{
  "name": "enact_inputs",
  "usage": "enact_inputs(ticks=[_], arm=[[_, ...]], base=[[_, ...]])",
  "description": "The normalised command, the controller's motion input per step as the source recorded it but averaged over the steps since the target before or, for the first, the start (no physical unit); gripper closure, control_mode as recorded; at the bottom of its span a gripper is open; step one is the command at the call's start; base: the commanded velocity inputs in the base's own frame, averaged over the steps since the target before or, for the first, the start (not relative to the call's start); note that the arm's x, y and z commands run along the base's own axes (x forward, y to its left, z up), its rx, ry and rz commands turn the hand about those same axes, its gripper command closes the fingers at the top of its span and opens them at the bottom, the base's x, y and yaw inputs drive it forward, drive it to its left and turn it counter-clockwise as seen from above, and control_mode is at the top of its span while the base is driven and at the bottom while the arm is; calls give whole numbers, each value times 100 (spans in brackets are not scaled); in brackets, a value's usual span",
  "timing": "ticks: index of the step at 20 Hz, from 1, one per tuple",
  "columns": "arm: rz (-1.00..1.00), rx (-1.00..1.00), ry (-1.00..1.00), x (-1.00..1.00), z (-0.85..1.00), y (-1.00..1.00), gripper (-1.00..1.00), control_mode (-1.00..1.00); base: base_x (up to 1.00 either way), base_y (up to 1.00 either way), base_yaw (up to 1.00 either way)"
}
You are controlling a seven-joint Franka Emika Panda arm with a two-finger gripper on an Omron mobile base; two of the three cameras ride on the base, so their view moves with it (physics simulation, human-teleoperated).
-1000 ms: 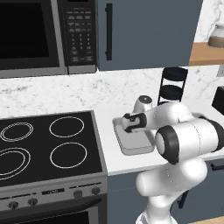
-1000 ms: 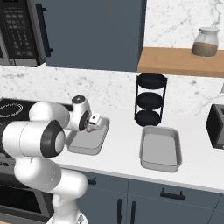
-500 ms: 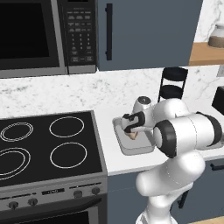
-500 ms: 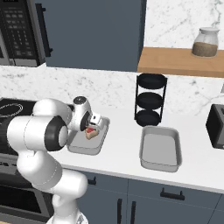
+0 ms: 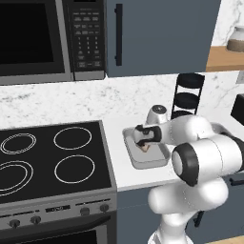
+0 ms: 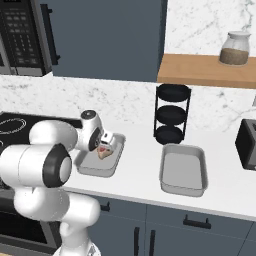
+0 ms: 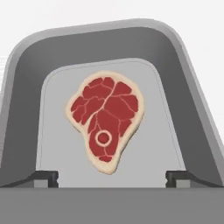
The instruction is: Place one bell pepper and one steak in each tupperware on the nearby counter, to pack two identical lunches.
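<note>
- Hand view: I'm seeing my gripper [image 7: 112, 177] hanging with its tips spread wide apart, gripping nothing; the steak [image 7: 105, 120] is lying flat on the floor of the grey tupperware [image 7: 26, 87] between them.
- Left base view: I'm hovering the gripper [image 5: 144, 141] over that tupperware [image 5: 162, 159] on the white counter [image 5: 138, 178], just beside the stovetop [image 5: 52, 157].
- Right base view: a second tupperware [image 6: 183, 170] is sitting near the black tiered rack [image 6: 170, 114].

Base views flank arm, sharing counter [image 5: 125, 177], hand view close overhead
</note>
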Motion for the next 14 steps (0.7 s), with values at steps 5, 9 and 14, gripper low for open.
enact_inputs(ticks=[5,9,14], arm=[[0,0,0,-94,70,0,-100,-100],[0,0,-1,-70,99,-2,-100,-100],[0,-1,-9,-88,63,0,-100,-100]], base=[[0,0,0],[0,0,0],[0,0,0]])
